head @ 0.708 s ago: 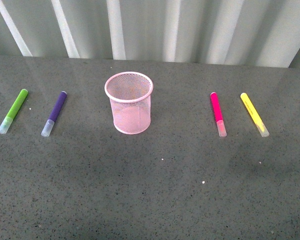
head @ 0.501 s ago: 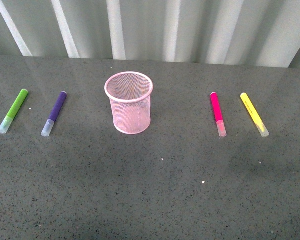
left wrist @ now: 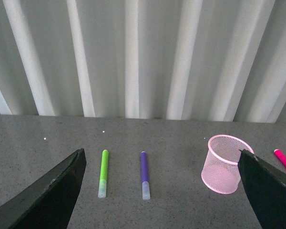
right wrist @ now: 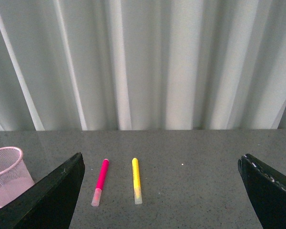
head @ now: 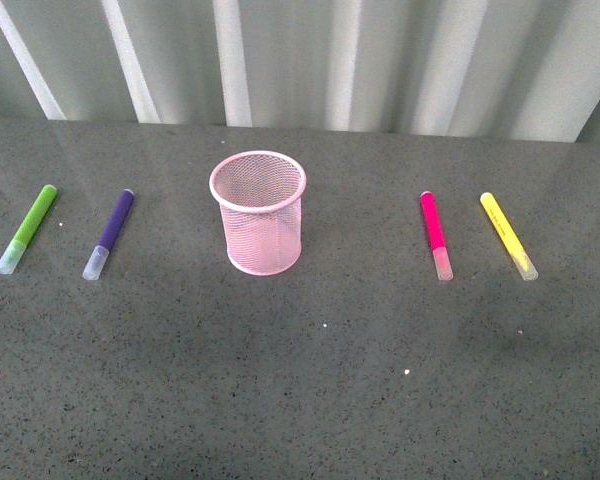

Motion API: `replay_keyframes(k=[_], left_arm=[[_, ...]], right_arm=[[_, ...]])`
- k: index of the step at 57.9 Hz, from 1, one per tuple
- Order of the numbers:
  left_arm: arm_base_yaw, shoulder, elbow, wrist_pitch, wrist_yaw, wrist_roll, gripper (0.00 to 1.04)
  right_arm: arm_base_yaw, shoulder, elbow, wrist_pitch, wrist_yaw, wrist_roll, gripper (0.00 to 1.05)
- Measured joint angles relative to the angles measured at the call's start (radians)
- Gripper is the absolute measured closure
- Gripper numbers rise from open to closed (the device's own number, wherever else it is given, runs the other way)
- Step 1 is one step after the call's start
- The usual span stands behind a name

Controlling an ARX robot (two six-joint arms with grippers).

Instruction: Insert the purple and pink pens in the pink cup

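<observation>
My left claw (left wrist: 160,155) and right claw (right wrist: 160,156) hang released, with purple pen (head: 110,234) and pink pen (head: 435,233) flanking the pink cup (head: 258,212), one per arm.

No legible text, label, brand, number or sign is showing in any view. The yellow marker (head: 507,235) is carrying what may be a faint dark line of print along its barrel, but it is appearing too small and blurred to read.
</observation>
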Motion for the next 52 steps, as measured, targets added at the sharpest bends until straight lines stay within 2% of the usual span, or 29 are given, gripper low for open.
replay_keyframes(k=[34,36,38,41,52], left_arm=[[0.000,0.000,0.000,0.000,0.000,0.000,0.07],[-0.005,0.006,0.002,-0.011,-0.019,-0.010,0.07],[-0.019,0.027,0.017,-0.075,-0.080,-0.042,0.07],[-0.026,0.053,0.023,-0.121,-0.106,-0.075,0.07],[0.014,0.129,0.068,-0.170,-0.044,-0.159,0.07]], right_arm=[[0.000,0.000,0.000,0.000,0.000,0.000,0.07],[0.000,0.000,0.000,0.000,0.000,0.000,0.07],[0.000,0.000,0.000,0.000,0.000,0.000,0.07],[0.000,0.000,0.000,0.000,0.000,0.000,0.07],[0.000,0.000,0.000,0.000,0.000,0.000,0.07]])
